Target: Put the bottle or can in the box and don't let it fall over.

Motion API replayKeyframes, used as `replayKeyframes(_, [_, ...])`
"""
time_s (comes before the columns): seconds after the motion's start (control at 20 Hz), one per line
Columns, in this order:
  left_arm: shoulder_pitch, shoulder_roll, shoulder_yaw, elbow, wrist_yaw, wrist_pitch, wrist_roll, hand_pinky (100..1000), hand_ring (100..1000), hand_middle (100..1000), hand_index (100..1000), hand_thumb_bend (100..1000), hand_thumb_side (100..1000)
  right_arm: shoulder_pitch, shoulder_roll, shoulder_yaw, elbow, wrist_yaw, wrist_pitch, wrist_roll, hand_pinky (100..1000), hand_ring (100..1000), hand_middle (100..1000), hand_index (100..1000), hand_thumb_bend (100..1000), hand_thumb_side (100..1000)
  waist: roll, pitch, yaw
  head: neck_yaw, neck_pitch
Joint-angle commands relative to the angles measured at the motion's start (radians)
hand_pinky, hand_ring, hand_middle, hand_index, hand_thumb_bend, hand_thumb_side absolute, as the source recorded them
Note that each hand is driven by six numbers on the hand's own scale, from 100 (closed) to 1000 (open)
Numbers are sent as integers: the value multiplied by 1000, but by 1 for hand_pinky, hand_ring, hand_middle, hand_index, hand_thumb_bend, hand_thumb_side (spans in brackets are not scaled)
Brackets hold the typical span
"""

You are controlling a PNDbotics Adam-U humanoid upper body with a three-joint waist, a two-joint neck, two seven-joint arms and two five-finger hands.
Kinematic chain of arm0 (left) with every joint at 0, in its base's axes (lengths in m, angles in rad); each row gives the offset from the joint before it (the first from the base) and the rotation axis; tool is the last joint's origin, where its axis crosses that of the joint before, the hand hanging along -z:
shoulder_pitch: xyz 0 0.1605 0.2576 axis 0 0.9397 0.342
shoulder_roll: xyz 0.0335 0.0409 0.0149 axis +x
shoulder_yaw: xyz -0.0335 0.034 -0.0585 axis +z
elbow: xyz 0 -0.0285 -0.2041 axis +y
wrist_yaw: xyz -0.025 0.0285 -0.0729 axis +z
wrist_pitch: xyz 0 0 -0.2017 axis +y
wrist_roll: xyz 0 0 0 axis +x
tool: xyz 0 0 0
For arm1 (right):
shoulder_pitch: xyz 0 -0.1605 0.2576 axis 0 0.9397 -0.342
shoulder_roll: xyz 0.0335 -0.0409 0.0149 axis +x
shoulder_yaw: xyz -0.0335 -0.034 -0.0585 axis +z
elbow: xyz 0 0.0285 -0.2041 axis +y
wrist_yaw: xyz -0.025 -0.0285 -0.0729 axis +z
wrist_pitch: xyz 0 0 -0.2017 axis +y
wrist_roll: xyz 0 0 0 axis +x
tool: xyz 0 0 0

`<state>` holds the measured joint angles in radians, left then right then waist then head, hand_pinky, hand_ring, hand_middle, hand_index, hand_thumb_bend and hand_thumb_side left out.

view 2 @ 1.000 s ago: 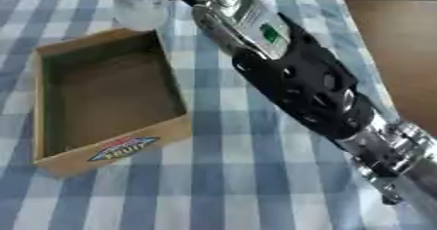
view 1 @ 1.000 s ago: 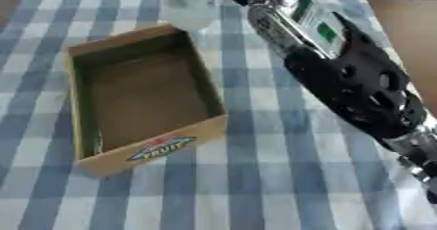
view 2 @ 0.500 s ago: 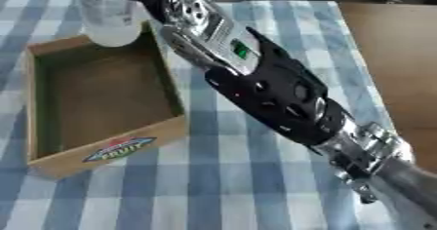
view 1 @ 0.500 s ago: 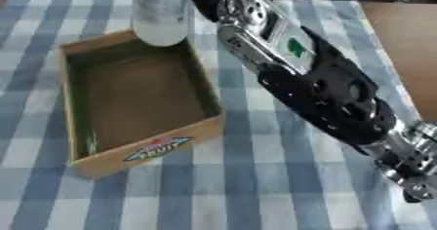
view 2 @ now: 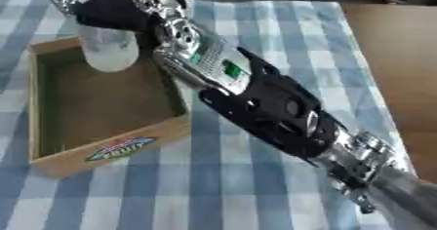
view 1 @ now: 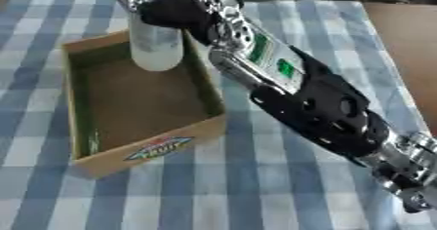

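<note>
Left eye view: a clear plastic bottle (view 1: 156, 41) is seen in the upper left of the frame, held upright over the far end of an open cardboard box (view 1: 203, 85). The bottle's rounded bottom appears just inside the box's far wall, above the brown floor; whether it is touching the floor cannot be told from either view. The bottle is gripped near its upper part by the right hand (view 1: 175, 8), whose dark fingers are curled round it at the top of the frame. The top of the bottle is cut off by the upper edge of the picture.

The right arm (view 1: 316, 109) is stretched across the frame from the lower right corner to the upper left, black with silver joints, and a green and white label is carried on its forearm. The box's right wall is partly covered by it.

The box is set at the left of the frame, its long sides running away from the camera, slightly askew. A coloured label with lettering is borne on its near wall. Nothing but the bottle is seen within it.

The box is supported by a table covered with a blue and white checked cloth (view 1: 213, 185). At the right edge of the frame a bare brown surface (view 2: 392, 63) is shown beside the cloth.

The left hand is shown in neither view.
</note>
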<state>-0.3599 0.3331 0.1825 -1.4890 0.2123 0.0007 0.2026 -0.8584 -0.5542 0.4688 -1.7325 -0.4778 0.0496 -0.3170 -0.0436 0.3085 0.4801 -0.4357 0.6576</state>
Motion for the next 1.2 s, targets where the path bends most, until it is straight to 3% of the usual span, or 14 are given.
replayKeyframes(0.05, [-1, 26, 18, 29, 13, -17, 0, 1000, 1000, 740, 705, 119, 810, -8, 1, 6, -1, 28, -6, 19, 356, 420, 535, 371, 100, 100, 8, -26, -1, 6, -3])
replayKeyframes(0.15, [3, 28, 21, 49, 18, -24, -3, 1000, 1000, 740, 705, 121, 818, -1, 2, 19, 0, 45, -13, 43, 444, 468, 589, 425, 100, 100, 8, -26, -3, 9, -2])
replayKeyframes(0.25, [6, 30, 24, 61, 21, -30, -3, 1000, 1000, 740, 705, 122, 819, 6, 3, 29, 4, 70, -16, 83, 560, 565, 711, 535, 100, 100, 7, -26, -4, 12, -2])
replayKeyframes(0.3, [7, 30, 26, 65, 22, -32, -3, 1000, 1000, 740, 705, 122, 818, 9, 3, 32, 8, 85, -16, 105, 645, 640, 786, 600, 161, 100, 7, -26, -5, 13, -2])
replayKeyframes(0.5, [10, 32, 32, 70, 27, -37, 0, 1000, 1000, 740, 705, 124, 819, 26, 11, 41, 38, 143, -12, 166, 773, 775, 892, 700, 263, 100, 7, -26, -8, 17, -1])
replayKeyframes(0.7, [12, 32, 35, 71, 29, -37, 2, 1000, 1000, 740, 704, 124, 819, 34, 10, 40, 53, 174, -20, 178, 836, 831, 934, 752, 322, 121, 8, -27, -12, 21, 2])
replayKeyframes(1.2, [22, 41, 45, 72, 26, -40, 4, 1000, 1000, 741, 705, 114, 807, 66, -10, 42, 38, 239, 34, 230, 863, 875, 961, 797, 328, 173, 9, -34, -32, 38, 10])
